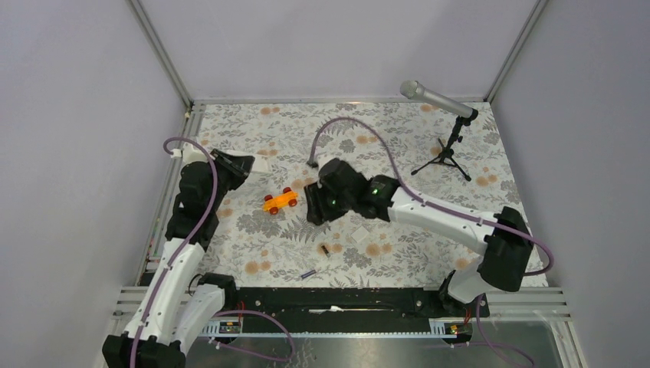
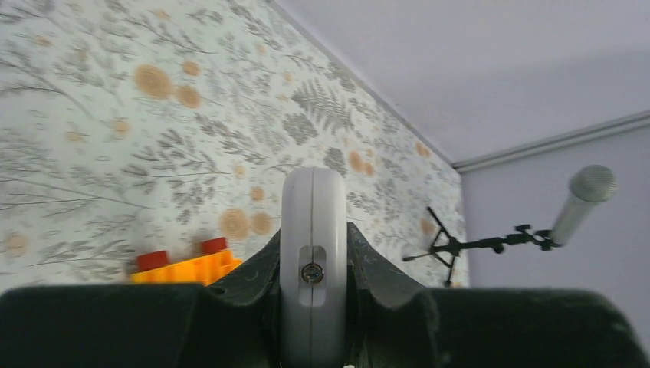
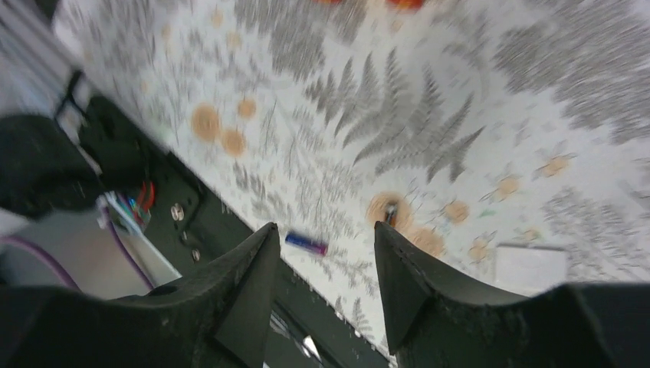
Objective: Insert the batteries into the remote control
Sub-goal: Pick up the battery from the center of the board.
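Observation:
My left gripper is shut on the white remote control at the left of the table and holds it edge-on; in the left wrist view the remote stands between the fingers. My right gripper is open and empty at mid-table, right of the orange toy car. The dark battery and the blue-purple battery lie on the cloth nearer the front edge. In the right wrist view the blue-purple battery shows between the open fingers, with the dark battery beside the right finger.
A small flat white square piece lies right of the batteries. A microphone on a small tripod stands at the back right. A black rail runs along the front edge. Grey walls enclose the table.

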